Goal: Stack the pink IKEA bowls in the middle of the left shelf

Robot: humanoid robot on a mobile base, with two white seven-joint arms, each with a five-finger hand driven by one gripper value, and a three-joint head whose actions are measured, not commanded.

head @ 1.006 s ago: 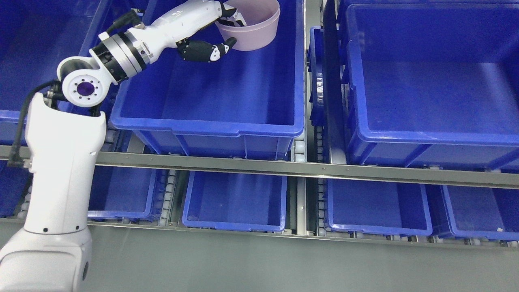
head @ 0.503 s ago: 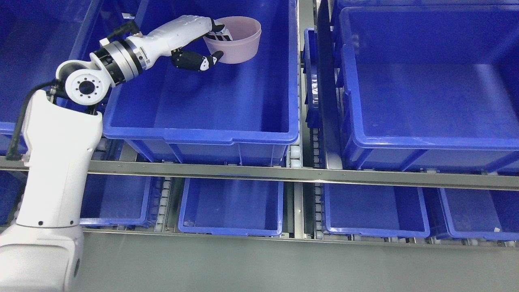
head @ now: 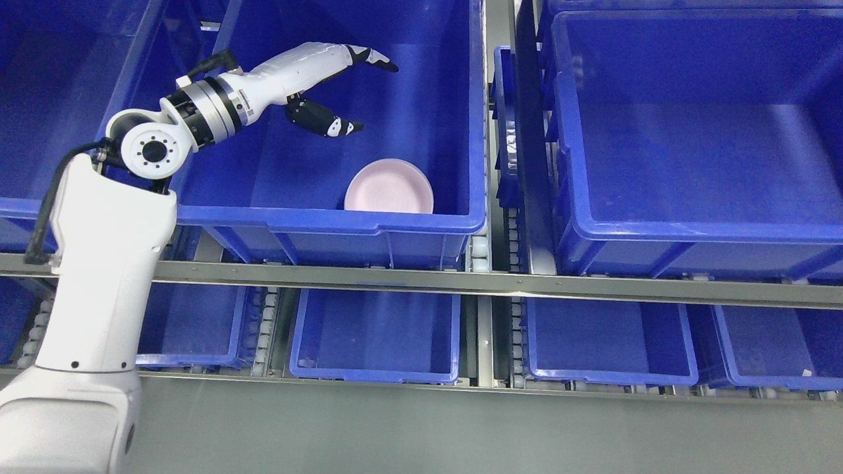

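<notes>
A: Big blue bin (head: 421, 220) on the middle shelf, left bay. Pink bowl (head: 389, 187) inside, at the near right, tight against the near wall, well apart from the left hand (head: 342, 92).

B: Upright, or on its side?

A: Hard to tell; looks tipped toward the camera. Only one bowl in view, so nothing stacked yet.

B: And the hand?

A: Fingers (head: 375, 58) spread, thumb (head: 329, 123) splayed below, empty, hovering over the far half of the bin.

B: Risks?

A: Probably a knock as the hand moves away after letting go: knuckles striking the rim, or the bowl skidding along the slick floor. If tilted, likely to roll. Right arm unseen.
</notes>
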